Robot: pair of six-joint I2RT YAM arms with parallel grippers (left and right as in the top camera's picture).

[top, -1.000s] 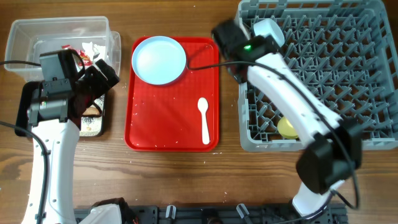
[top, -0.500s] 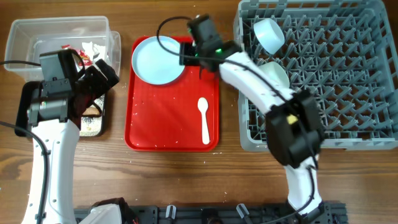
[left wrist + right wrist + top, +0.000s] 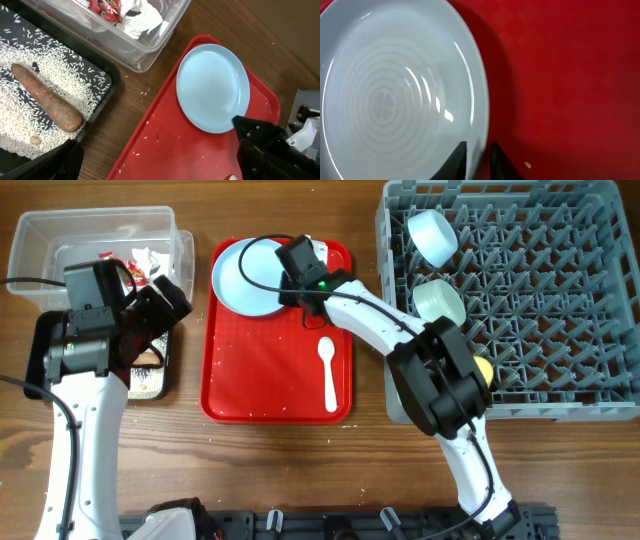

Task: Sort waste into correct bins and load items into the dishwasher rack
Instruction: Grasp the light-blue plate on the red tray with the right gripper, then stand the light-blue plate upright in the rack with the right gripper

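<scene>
Light blue plate (image 3: 248, 275) lies flat in the 11 o'clock corner of the red tray (image 3: 270, 380). The tray sits on the bench (image 3: 300, 470) between the bins and the dishwasher rack (image 3: 540, 310). The right gripper (image 3: 293, 280) is at the plate's 3 o'clock edge. In the right wrist view its two fingers (image 3: 460, 157) straddle the rim, one over the plate's inside and one over the red tray outside, with only a narrow gap between them. Whether they press on the rim cannot be told. The white spoon (image 3: 328, 372) lies on the tray at the plate's 5 o'clock, apart from it, its bowl end toward 12 o'clock.

In the rack, the light blue bowl (image 3: 432, 235) sits near the 11 o'clock corner, with the pale green bowl (image 3: 438, 300) just at its 6 o'clock. The yellow cup (image 3: 482, 370) is farther toward 5 o'clock, partly hidden by the right arm.

The left gripper (image 3: 170, 298) hovers at the red tray's 9 o'clock, over where the two bins meet, its fingers (image 3: 70, 162) spread wide with nothing between them. The clear tub (image 3: 95, 220) holds the red-and-white wrapper (image 3: 106, 7) and white paper scraps (image 3: 142, 19). The black tray (image 3: 111, 82), at the tub's 6 o'clock, holds rice grains (image 3: 50, 60), the brown food piece (image 3: 47, 97) and, at that piece's 7 o'clock in the left wrist view, a small lump (image 3: 35, 141).
</scene>
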